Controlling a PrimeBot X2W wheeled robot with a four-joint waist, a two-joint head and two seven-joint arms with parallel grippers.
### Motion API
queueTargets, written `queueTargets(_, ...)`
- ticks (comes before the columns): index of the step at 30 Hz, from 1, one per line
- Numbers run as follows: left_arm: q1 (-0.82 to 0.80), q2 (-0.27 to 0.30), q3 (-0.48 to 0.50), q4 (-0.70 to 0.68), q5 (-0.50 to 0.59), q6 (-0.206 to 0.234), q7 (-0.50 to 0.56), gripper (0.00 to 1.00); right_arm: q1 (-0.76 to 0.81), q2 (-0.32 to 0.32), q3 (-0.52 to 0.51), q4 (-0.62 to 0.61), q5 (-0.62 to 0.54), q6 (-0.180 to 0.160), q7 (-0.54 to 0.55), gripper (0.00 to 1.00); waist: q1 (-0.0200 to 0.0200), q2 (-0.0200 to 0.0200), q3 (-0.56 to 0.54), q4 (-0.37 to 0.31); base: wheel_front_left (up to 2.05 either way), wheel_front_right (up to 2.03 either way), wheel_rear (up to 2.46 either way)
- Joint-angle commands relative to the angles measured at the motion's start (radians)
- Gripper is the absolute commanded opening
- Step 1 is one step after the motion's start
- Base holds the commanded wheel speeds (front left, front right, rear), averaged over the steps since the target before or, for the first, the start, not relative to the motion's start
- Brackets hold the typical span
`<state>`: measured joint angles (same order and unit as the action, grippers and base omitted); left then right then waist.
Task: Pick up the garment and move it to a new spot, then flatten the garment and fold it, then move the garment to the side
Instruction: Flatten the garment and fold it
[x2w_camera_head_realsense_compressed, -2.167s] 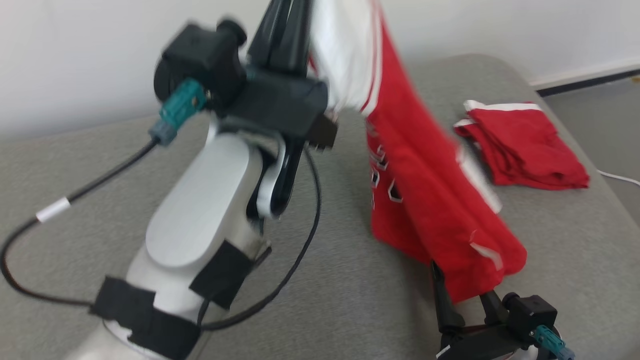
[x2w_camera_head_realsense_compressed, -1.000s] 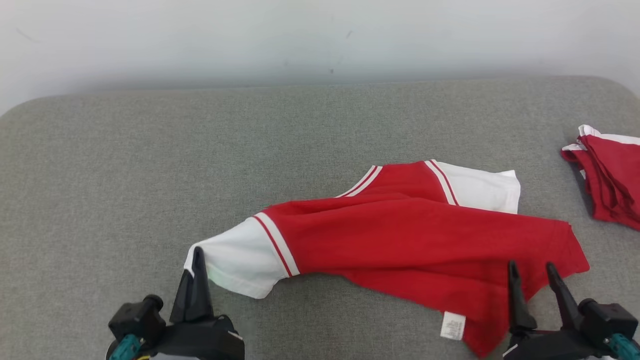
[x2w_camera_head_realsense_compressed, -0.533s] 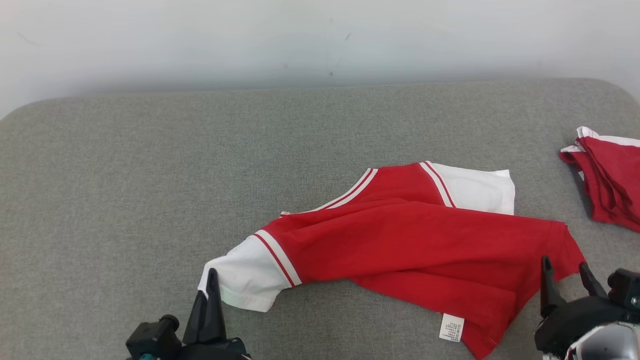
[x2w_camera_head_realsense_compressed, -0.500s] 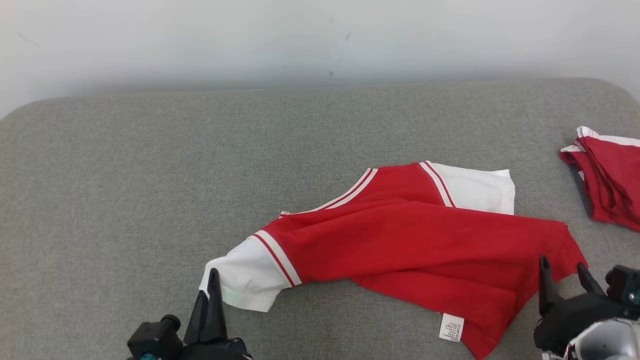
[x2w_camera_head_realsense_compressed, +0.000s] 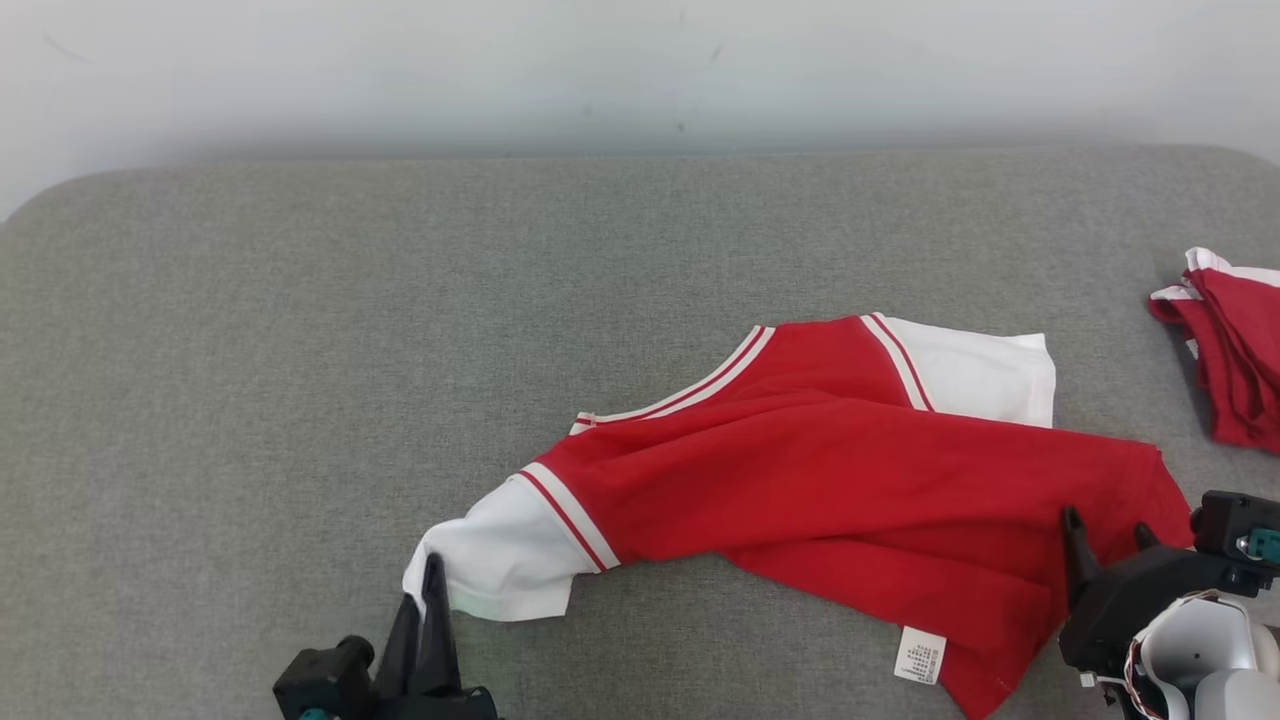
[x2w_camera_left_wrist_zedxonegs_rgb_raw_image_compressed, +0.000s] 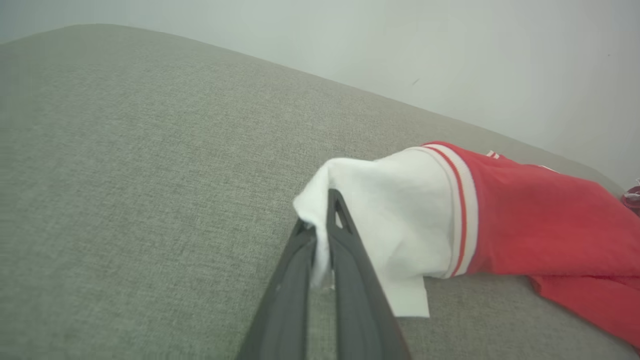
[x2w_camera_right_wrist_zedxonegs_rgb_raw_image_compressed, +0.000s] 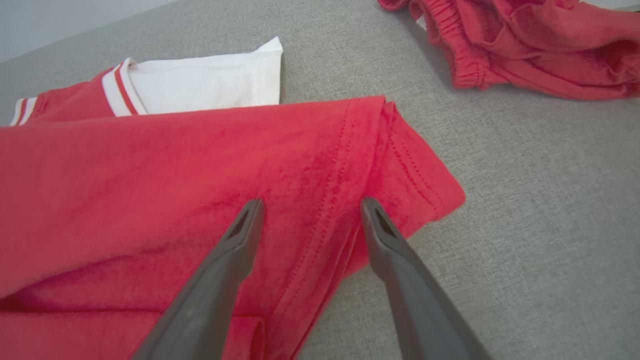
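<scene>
On the grey bench (x2w_camera_head_realsense_compressed: 300, 300), centre-right: garment (x2w_camera_head_realsense_compressed: 860, 480) lies rumpled, half spread | left fingers (x2w_camera_left_wrist_zedxonegs_rgb_raw_image_compressed: 355, 280) clamped on white sleeve (x2w_camera_left_wrist_zedxonegs_rgb_raw_image_compressed: 395, 210) edge | right fingers (x2w_camera_right_wrist_zedxonegs_rgb_raw_image_compressed: 225, 270) spread wide over red hem corner (x2w_camera_right_wrist_zedxonegs_rgb_raw_image_compressed: 425, 195), holding nothing | step: flattening | next: right pinches hem, left opens and lets go of the sleeve.

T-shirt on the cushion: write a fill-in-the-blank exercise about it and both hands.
The left hand is shut on the T-shirt's ____ sleeve.
The right hand stands ____ over the T-shirt's red hem corner.
In the head view, the folded red shorts lie to the T-shirt's ____.
Both garments lie on a ____ cushion.
Missing words: white; open; right; grey.
</scene>
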<state>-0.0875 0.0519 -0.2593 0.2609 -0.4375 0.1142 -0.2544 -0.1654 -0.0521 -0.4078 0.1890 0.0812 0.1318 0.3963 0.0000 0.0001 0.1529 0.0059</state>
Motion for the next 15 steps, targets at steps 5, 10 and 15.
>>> queueTargets(5,-0.005,0.012,0.015,0.002,0.017,0.022,-0.008,1.0,-0.014,0.003,-0.02,0.019,-0.005,-0.002,-0.001,1.0,0.0,-0.0001,0.003,0.017,0.0,0.0,0.0)
queueTargets(10,0.008,0.032,0.019,-0.041,0.064,0.019,-0.011,1.0,-0.022,0.003,-0.029,0.042,0.004,-0.002,-0.002,1.0,0.0,-0.0001,0.004,0.03,0.0,0.0,0.0)
queueTargets(15,0.038,0.045,0.022,-0.137,0.136,-0.003,-0.011,1.0,-0.035,0.003,-0.034,0.062,0.014,-0.002,-0.006,1.0,0.0,-0.0001,0.005,0.039,0.0,0.0,0.0)
